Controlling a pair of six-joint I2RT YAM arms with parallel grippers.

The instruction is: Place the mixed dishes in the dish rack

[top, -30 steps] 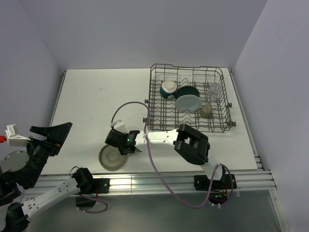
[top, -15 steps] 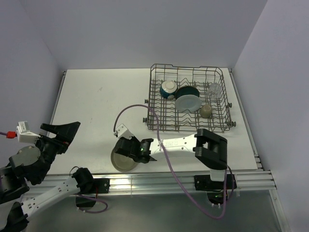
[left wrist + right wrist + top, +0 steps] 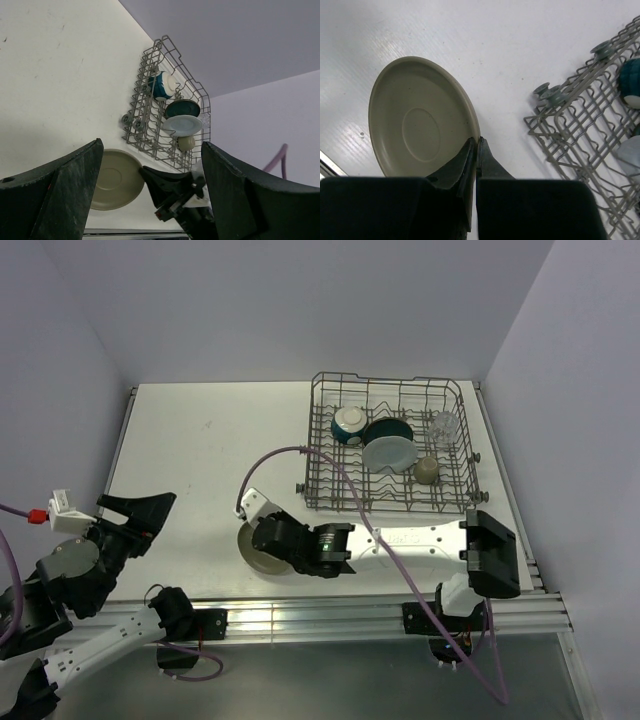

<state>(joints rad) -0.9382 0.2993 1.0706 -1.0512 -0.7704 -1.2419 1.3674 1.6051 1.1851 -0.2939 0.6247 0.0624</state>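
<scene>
Plate [image 3: 420, 125], grey-beige, was over the table [image 3: 190, 440] near the dish rack's [image 3: 385, 508] near-left corner, rim pinched in my closed right hand [image 3: 476, 145]; my left hand [image 3: 151, 144] stood wide open, empty.

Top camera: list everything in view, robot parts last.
table: one, white, under everything
dish rack: one, grey wire, table's far right
bowl: one, teal outside cream inside, rack's far left
dark teal plate: one, rack's middle
pale blue plate: one, rack, in front of dark teal plate
mug: one, grey-brown, rack, right of pale blue plate
glass: one, clear, rack's far right
grey-beige plate: one, table's near side, left of rack
right gripper: one, black, shut on grey-beige plate's rim
left gripper: one, black, open and empty, near left
</scene>
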